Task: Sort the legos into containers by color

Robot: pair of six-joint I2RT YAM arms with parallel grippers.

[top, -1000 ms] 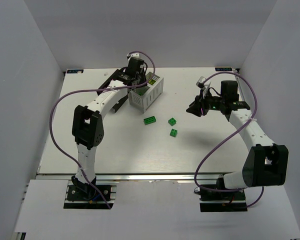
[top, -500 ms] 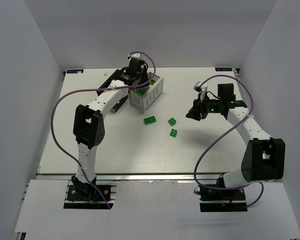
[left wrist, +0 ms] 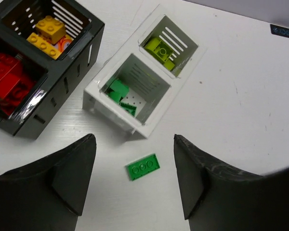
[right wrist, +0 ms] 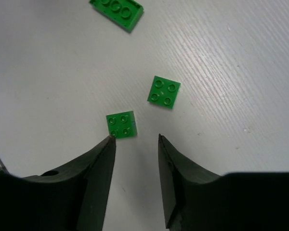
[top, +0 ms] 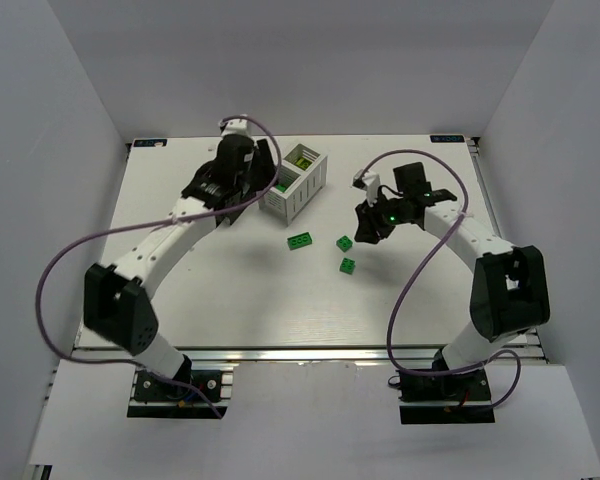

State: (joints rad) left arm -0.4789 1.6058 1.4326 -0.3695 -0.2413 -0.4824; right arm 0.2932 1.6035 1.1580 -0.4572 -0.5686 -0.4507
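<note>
While green legos (top: pixel 300 240) are lying loose on the bench (top: pixel 230 300), right jaws are gaping empty by a square brick (right wrist: pixel 121 125), probably lining up a pick, and left jaws are gaping empty, backing away from the white container.

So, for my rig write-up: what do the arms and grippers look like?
The left arm and right arm have white links, black joints and a purple cable each. The left gripper and right gripper have black wedge-shaped fingers. A green light marks the right wrist.

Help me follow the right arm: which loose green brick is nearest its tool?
The square brick just off the right tool; the other square and the long brick lie farther.
</note>
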